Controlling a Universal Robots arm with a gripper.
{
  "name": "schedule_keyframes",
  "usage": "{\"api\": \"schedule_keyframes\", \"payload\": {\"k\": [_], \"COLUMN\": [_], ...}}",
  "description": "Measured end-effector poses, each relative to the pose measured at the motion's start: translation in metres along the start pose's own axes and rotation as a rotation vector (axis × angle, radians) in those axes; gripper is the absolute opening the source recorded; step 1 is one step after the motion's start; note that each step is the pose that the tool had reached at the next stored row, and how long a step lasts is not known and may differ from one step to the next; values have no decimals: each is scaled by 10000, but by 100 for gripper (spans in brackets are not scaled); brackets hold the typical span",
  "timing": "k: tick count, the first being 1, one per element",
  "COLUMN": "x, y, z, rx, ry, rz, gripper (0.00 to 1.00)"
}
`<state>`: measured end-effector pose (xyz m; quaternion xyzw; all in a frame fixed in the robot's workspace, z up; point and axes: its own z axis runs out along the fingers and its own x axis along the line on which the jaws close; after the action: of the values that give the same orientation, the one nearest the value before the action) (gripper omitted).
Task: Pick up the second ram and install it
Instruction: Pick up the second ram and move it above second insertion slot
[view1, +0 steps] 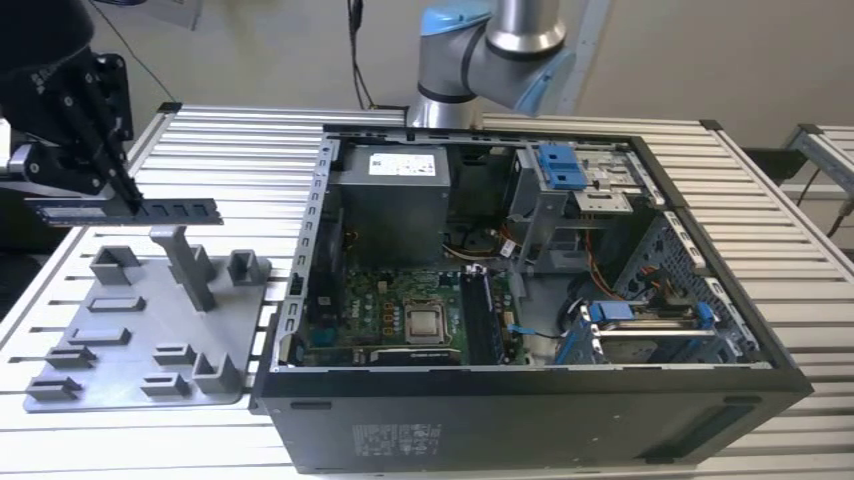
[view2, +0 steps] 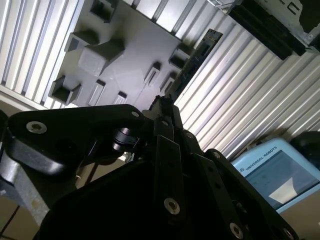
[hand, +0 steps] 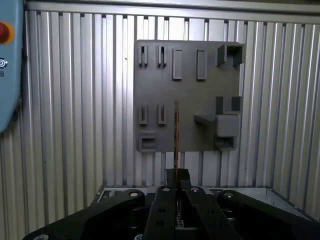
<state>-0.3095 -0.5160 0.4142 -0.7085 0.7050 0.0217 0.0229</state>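
While the gripper (view1: 130, 203) pinches the second ram (view1: 180, 209) near its middle, the stick hangs level above the grey fixture tray (view1: 134, 330), apparently clear of its posts. Pick-up looks done, but the install is not. Seating would demand squaring it with a slot on the motherboard (view1: 387, 300) beside the tray.

In the exterior view the black gripper (view1: 128, 203) covers a stretch of the long, thin dark memory stick (view1: 180, 209); the exterior view's left edge crops the gripper's body.
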Motion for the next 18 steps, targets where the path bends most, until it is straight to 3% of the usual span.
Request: {"api": "schedule_keyframes", "payload": {"k": [7,18], "x": [1,3], "y": [-212,-605], "z": [0,1], "rx": [-4,-20], "ry": [1,-1], "rz": [0,2], "gripper": [14,14]}}
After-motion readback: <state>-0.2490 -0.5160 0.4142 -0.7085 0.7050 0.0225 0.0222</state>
